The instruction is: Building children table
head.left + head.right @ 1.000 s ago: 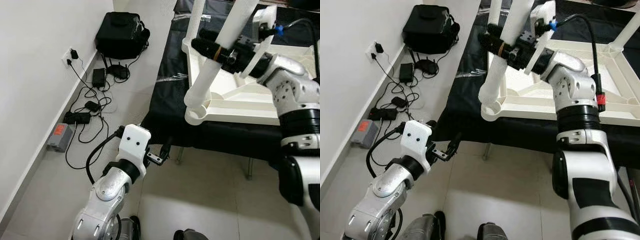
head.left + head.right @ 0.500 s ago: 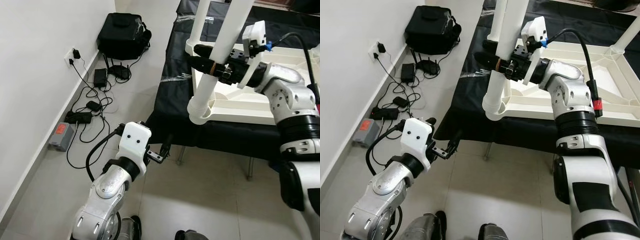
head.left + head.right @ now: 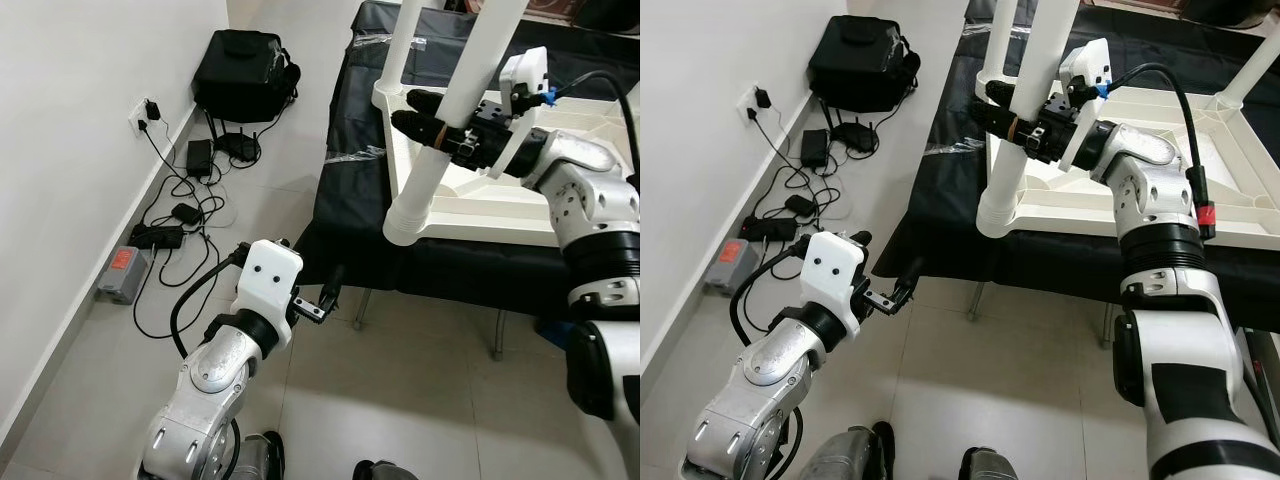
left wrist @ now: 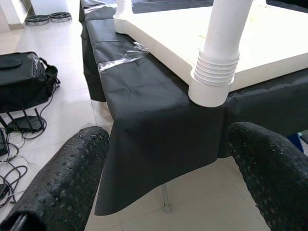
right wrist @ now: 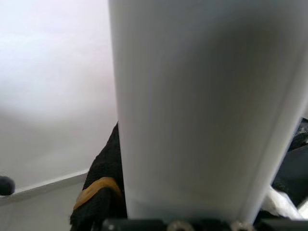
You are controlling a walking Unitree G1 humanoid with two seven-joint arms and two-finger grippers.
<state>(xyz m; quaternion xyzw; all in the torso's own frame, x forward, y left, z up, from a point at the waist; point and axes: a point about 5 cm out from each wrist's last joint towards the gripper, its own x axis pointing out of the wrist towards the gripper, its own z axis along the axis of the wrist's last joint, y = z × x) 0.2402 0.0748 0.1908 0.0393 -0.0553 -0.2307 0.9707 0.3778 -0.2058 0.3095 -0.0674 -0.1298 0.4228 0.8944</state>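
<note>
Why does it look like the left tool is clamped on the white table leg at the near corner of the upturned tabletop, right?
Wrong arm. The right tool is clamped on the white table leg, as the right eye view shows. The left tool hangs open and just above table height, in front of the black cloth. The rest stands.

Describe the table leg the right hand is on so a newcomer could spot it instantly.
Start at the upturned white tabletop lying on the black-covered bench. At its near corner toward the wall, a thick white leg rises from the corner socket. Unlike the thinner-looking leg behind it, this one has the right hand shut around it and a ribbed collar at its base.
</note>
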